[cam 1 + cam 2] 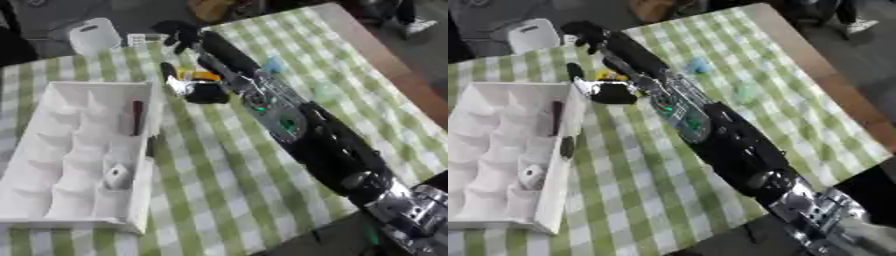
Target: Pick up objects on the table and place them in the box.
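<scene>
Right robot hand (181,34) reaches far across the table (227,190); finger state unclear. Yellow-orange object (197,76) near box (52,150): likely light, rigid; take it across its middle.

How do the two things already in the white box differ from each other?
In the white box, the dark stick is long, thin and dark reddish, lying along a compartment near the right wall at the far end. The pale object is short, chunky and whitish grey, sitting in a nearer compartment. Both lie on the box's right side, apart from each other. What either one is cannot be told.
</scene>
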Controlling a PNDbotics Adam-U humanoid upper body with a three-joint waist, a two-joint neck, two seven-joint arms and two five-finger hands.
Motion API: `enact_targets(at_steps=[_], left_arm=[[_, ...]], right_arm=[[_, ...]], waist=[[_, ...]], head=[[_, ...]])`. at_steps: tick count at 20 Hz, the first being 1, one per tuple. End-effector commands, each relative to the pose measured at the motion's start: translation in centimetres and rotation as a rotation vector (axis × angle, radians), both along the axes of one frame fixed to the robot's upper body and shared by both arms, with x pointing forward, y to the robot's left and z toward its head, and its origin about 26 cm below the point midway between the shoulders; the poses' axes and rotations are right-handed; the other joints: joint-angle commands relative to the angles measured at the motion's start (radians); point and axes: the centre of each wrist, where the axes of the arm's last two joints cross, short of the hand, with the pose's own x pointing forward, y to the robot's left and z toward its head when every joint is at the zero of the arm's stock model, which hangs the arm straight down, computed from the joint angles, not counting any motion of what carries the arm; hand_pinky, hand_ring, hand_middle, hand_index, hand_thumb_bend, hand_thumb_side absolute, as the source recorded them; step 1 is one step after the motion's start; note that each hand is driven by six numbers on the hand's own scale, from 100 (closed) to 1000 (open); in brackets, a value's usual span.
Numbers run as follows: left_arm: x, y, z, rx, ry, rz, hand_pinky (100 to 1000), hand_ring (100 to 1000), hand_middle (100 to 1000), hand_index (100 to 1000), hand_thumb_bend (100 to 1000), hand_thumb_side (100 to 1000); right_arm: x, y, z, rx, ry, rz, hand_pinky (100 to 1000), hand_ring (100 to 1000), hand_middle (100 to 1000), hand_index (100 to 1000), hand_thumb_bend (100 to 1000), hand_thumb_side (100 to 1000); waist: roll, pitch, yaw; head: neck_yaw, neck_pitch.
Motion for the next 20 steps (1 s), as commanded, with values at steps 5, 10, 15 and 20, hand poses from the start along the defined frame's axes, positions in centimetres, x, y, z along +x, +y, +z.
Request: enact_targets(at_steps=[5,10,15,20], left_arm=[[0.0,1.3,-0.1,0.018,0.003,0.062,730,683,949,841,184,897],[0.0,1.8,-0.6,0.025,0.020,0.088,730,682,951,842,178,907],[0.0,2.1,-0.8,0.025,0.025,0.107,731,682,952,842,177,910],[0.0,2.2,-1.0,0.022,0.031,0.117,732,684,955,842,175,916]], right_arm=[[-2.7,-1.2,2.8,0.032,-0.088,0.022,702,782,886,968,100,399],[-5.3,-2.6,3.2,-0.017,-0.115,0.046,702,786,893,978,100,286],[-7.3,-3.9,2.9,-0.105,-0.082,0.092,688,785,899,992,100,201],[-8.3,-5.0,2.3,-0.127,-0.051,0.105,682,783,892,992,100,182]], waist=[[0.015,-0.006,-0.032],[0.012,-0.003,-0.053],[0.012,0.004,-0.057],[0.009,0.011,-0.061]], head=[[0.042,-0.024],[0.069,-0.030],[0.089,-0.040],[0.099,-0.038]])
